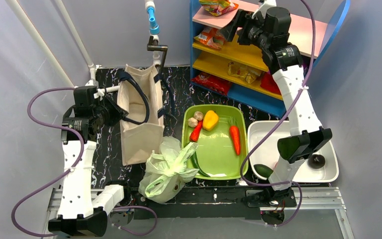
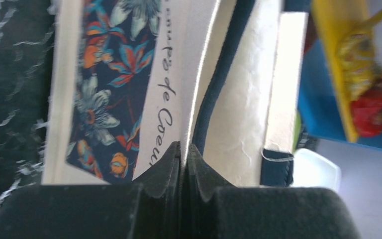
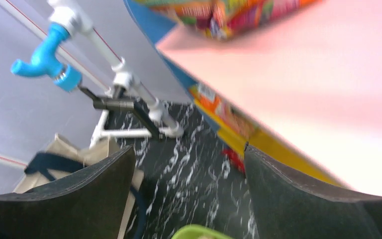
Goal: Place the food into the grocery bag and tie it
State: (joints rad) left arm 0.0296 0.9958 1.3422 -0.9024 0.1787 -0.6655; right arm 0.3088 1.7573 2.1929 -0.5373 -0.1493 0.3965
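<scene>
The grocery bag (image 1: 168, 172), pale-green crumpled plastic, lies on the table near the front, and neither gripper touches it. Food rests in a green tray (image 1: 219, 157): a yellow pepper (image 1: 210, 119), a carrot (image 1: 235, 139) and a red chili (image 1: 196, 132). Snack packets (image 1: 218, 6) lie on the shelves. My left gripper (image 1: 117, 113) (image 2: 184, 149) is shut on the cream rim of the canvas tote (image 1: 138, 119) (image 2: 238, 99). High at the shelf's top board, my right gripper (image 1: 233, 26) (image 3: 189, 164) stands open and empty, just below a colourful packet (image 3: 219, 12).
A blue shelf unit (image 1: 238, 97) with pink and yellow boards stands at the back right. A white bin (image 1: 328, 177) at the right holds dark produce. A white pipe frame with a blue fitting (image 1: 151, 20) (image 3: 45, 57) rises behind the tote.
</scene>
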